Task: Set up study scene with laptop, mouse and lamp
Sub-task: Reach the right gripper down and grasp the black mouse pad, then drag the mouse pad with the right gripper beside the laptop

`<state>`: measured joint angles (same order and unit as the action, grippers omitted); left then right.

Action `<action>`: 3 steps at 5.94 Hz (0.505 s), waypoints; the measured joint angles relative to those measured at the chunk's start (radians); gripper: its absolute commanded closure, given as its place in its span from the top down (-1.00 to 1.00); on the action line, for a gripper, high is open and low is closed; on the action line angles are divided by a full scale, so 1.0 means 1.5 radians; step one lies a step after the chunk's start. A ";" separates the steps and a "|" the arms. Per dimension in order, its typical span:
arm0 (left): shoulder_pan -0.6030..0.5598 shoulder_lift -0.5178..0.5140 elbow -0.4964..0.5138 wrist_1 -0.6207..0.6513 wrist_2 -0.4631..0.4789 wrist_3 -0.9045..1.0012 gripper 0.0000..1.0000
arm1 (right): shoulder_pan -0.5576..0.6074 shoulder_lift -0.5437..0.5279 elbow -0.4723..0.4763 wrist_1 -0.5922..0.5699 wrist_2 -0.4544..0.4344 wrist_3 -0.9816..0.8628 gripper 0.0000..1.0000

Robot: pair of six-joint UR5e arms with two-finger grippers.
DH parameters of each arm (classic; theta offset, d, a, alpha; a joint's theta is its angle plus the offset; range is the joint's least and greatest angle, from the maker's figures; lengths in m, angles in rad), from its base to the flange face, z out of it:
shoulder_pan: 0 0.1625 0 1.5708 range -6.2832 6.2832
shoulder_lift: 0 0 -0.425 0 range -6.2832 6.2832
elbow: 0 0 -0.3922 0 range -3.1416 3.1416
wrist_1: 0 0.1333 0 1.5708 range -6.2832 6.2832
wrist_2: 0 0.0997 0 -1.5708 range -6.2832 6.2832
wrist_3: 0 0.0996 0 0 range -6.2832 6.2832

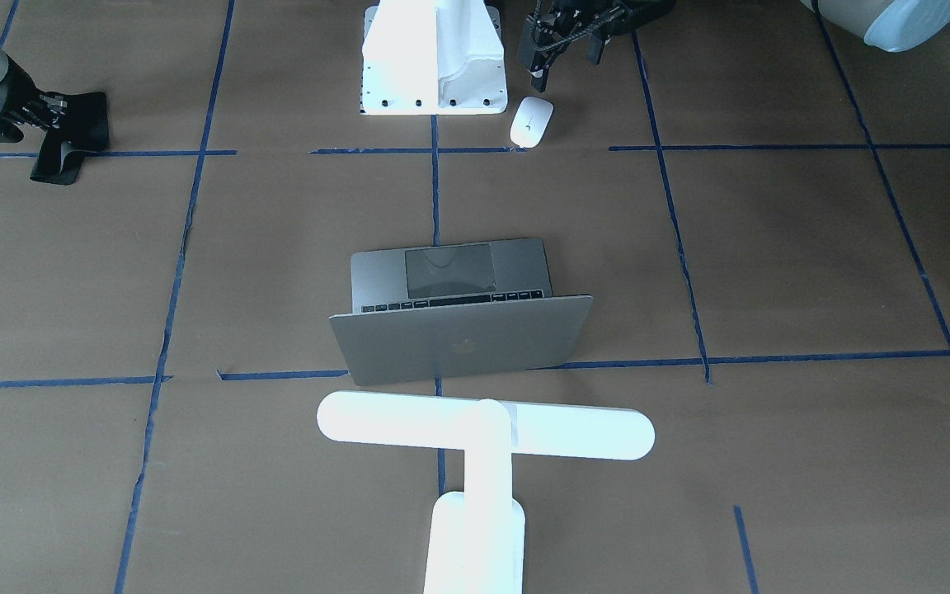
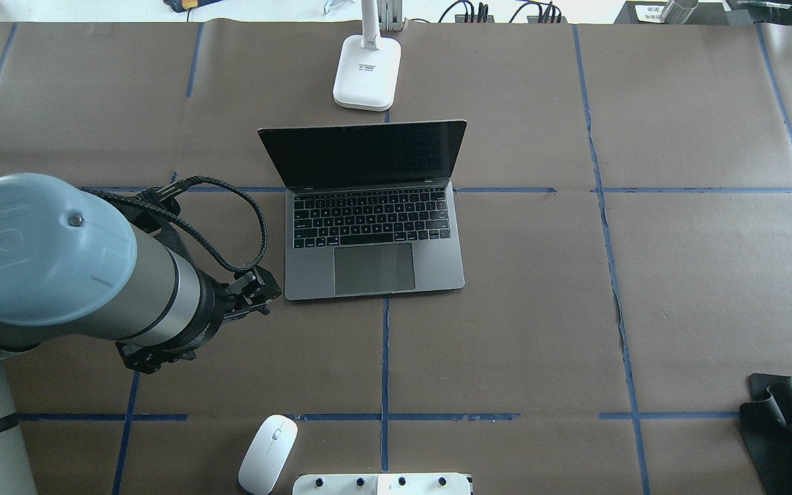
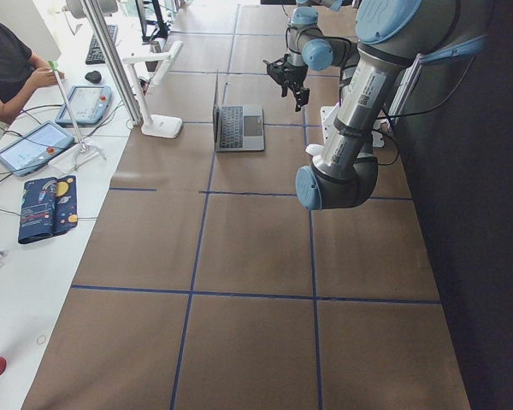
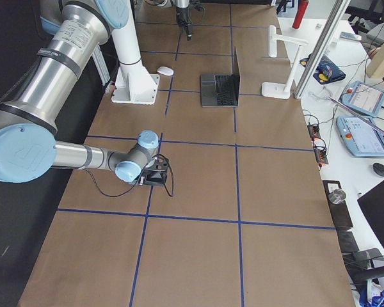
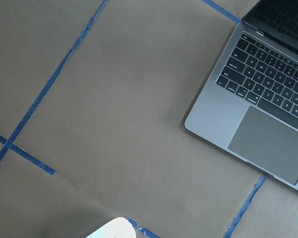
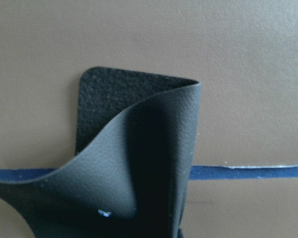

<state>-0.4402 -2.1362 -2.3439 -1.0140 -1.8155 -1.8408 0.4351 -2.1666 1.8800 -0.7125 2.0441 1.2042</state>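
Presently left claw (image 1: 566, 66) released, right claw (image 1: 58, 107) grasping black mat (image 1: 87, 124), laptop (image 2: 368, 234) open.

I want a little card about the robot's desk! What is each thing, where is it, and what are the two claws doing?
laptop: open, screen dark, middle of the table
lamp: stands beyond the laptop's screen, far from the robot
mouse: by the white mount, apart from the laptop
left gripper: open, empty, near the mouse
right gripper: shut on the black mat, which is partly lifted and curled
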 measured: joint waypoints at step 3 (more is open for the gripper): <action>0.000 0.001 0.000 0.000 0.001 0.000 1.00 | 0.006 0.001 0.013 0.030 -0.021 0.000 -0.98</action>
<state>-0.4403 -2.1354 -2.3439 -1.0140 -1.8147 -1.8408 0.4437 -2.1651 1.8999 -0.6679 2.0129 1.2042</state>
